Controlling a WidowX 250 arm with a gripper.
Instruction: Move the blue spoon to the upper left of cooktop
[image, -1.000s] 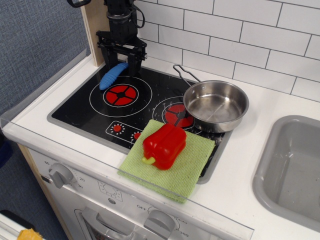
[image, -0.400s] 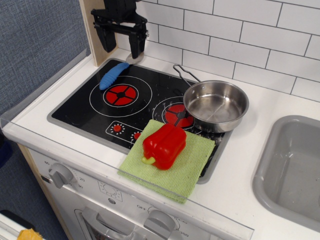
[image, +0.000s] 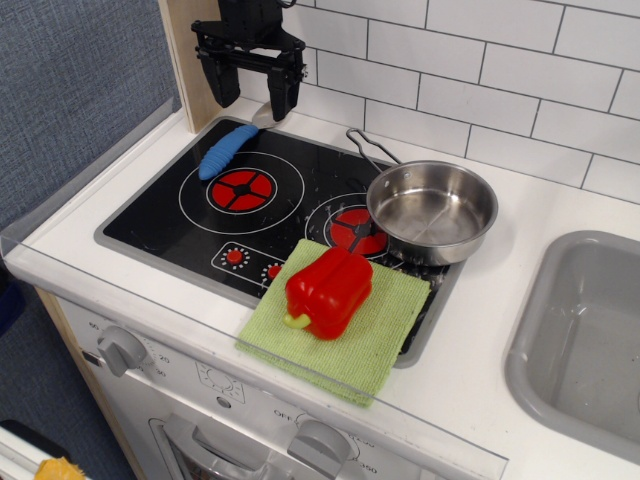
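- The blue spoon (image: 227, 151) lies flat at the cooktop's upper-left corner, about 11 o'clock from the left burner (image: 240, 188); its thick ribbed bright-blue handle runs diagonally, and its bowl end, toward 1 o'clock, is hard to make out.
- The cooktop (image: 160, 215) is a glossy black rectangle with a grey rim, two red burner discs in white rings and small red knob marks.
- A shiny steel pan (image: 431, 210) with a wire handle sits just right of the right burner, at 3 o'clock from the spoon; nothing lies in it.
- A textured green cloth (image: 390, 335) covers the cooktop's front-right corner and bears a glossy red toy bell pepper (image: 328, 291).
- A grey sink (image: 585, 340) is set in the white counter at far right.
- The black gripper (image: 248, 88) hangs above the spoon at 12 o'clock, pointing down, fingers spread apart, gripping nothing.
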